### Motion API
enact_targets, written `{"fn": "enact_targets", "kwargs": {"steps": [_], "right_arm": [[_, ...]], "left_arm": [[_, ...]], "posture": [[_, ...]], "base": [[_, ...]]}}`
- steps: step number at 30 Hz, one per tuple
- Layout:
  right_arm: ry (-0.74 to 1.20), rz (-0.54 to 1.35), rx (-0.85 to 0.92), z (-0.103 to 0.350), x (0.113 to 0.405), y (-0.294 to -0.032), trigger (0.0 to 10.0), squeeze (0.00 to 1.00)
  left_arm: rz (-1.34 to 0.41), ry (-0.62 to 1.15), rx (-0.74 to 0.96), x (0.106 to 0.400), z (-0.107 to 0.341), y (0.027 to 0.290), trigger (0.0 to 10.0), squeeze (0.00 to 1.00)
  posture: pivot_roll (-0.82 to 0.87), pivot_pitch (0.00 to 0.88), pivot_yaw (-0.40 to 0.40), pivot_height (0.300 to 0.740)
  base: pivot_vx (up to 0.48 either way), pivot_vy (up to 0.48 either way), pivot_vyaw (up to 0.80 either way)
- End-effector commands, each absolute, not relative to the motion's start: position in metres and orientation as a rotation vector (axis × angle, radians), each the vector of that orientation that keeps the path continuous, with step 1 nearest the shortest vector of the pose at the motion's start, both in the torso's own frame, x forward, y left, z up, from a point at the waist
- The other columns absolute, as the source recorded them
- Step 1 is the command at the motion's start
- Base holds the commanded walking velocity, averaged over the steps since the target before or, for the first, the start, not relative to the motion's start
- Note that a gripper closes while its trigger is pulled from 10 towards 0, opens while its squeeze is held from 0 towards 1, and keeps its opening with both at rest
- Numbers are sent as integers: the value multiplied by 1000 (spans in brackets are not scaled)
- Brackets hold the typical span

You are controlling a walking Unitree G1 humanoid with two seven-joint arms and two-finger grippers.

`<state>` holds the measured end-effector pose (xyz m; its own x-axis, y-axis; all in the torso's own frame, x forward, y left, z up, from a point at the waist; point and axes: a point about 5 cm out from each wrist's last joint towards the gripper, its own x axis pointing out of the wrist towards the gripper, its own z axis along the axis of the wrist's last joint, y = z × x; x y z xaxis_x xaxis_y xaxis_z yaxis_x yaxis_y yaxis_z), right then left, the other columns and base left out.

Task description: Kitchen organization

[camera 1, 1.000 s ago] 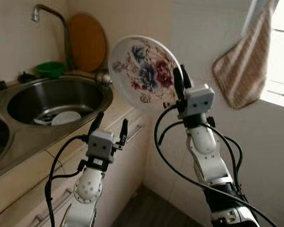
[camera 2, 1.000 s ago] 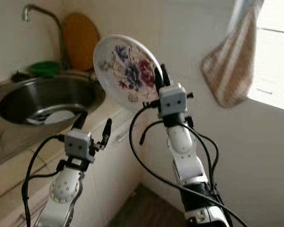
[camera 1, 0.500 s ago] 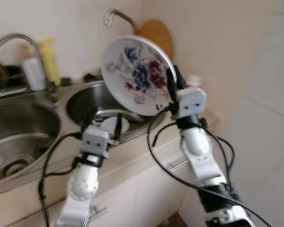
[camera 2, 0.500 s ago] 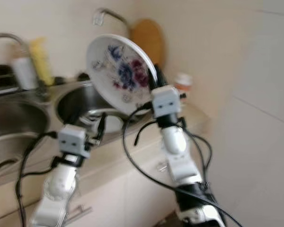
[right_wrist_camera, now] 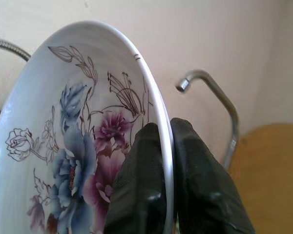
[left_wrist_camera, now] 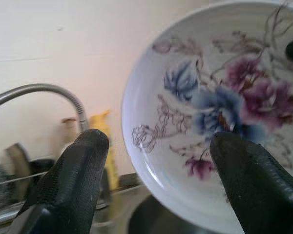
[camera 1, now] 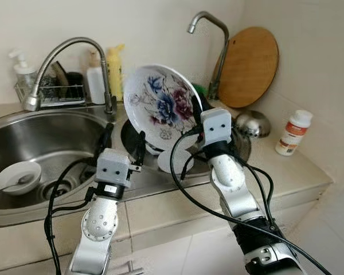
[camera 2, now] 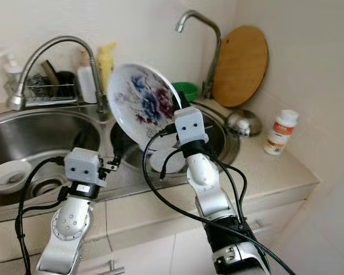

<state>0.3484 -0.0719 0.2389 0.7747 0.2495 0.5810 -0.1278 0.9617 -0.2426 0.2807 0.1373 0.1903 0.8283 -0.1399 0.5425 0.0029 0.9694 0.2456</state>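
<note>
While the right gripper [camera 1: 196, 110] pinches the rim of a floral plate [camera 1: 159, 109] between its two black fingers [right_wrist_camera: 136, 185], one finger on the painted face and the other behind the edge, the plate stands tilted nearly upright above the right-hand basin [camera 1: 241, 150] of a double stainless sink. Blue and magenta flowers cover the plate's white face, which is turned toward the left arm. The left gripper [camera 1: 121, 142] hovers lower and to the left, over the divider between the two basins, its fingers [left_wrist_camera: 71, 183] spread apart with nothing between them; from its wrist camera the plate's face shows between and beyond the two pads. A small white dish [camera 1: 175, 161] lies in the right basin below the held plate. In the left basin [camera 1: 63, 129] a white bowl with a spoon [camera 1: 17, 177] sits beside the drain. A flexible gooseneck faucet [camera 1: 63, 48] arches over the left basin, and a second curved tap [camera 1: 213, 34] rises behind the right one. A round wooden cutting board [camera 1: 249, 67] leans against the tiled wall by that tap, with a shiny steel bowl [camera 1: 252, 123] turned over just in front of it. A white bottle with an orange label [camera 1: 292, 133] stands on the counter [camera 1: 298, 172] near the corner. Behind the left basin are a wire rack [camera 1: 57, 91], a white bottle [camera 1: 95, 83] and a yellow bottle [camera 1: 114, 71].
</note>
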Motion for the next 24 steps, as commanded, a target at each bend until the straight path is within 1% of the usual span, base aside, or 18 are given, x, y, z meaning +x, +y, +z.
{"fn": "enact_targets", "kwargs": {"steps": [1,2,3,4,8,9,10,11,14,15,16,17,19,22,24], "right_arm": [[-562,211,-274,231,360,-69,10000,0],[-520,212,-315,225,365,-68,10000,0],[-370,207,-380,206,377,-69,10000,0],[-292,204,-412,196,382,-70,10000,0],[-78,268,-492,163,387,-70,10000,0],[-48,283,-495,159,387,-68,10000,0],[-1,336,-513,149,385,-63,10000,0],[8,354,-507,147,384,-61,10000,0],[64,409,-434,136,379,-54,10000,0],[83,429,-377,134,377,-53,10000,157],[71,439,-317,136,377,-52,10000,871],[81,423,-227,138,378,-57,10000,1000],[84,405,-235,136,379,-61,10000,1000],[51,369,-104,143,382,-72,10000,1000],[36,345,-55,147,383,-77,10000,1000]], "left_arm": [[-85,-590,245,282,190,135,10000,0],[-86,-590,246,282,190,135,10000,0],[-89,-589,246,282,190,135,10000,0],[-90,-589,247,282,190,134,10000,0],[-91,-589,246,282,190,133,10000,0],[-91,-588,247,282,190,133,10000,0],[-90,-587,247,282,189,133,10000,0],[-89,-587,247,282,189,134,10000,0],[-87,-586,247,281,189,134,10000,0],[-87,-584,247,281,189,133,10000,0],[-87,-584,246,281,189,133,10000,0],[-86,-582,245,281,188,133,10000,0],[-87,-579,245,281,187,133,10000,0],[-93,-572,243,282,186,133,10000,0],[-94,-569,243,282,186,133,10000,0]], "posture": [[99,0,-73,740],[99,0,-73,740],[103,0,-75,740],[105,0,-75,740],[113,0,-81,740],[114,0,-81,740],[115,0,-81,740],[115,0,-81,740],[113,0,-81,740],[114,0,-81,740],[114,0,-81,740],[114,0,-81,740],[108,0,-76,740],[101,0,-74,740],[100,0,-75,740]], "base": [[0,0,0],[0,0,0],[0,0,0],[0,0,0],[0,0,0],[0,0,0],[0,0,0],[0,0,0],[0,0,0],[0,0,0],[0,0,0],[0,0,0],[0,0,0],[0,0,0],[0,0,0]]}}
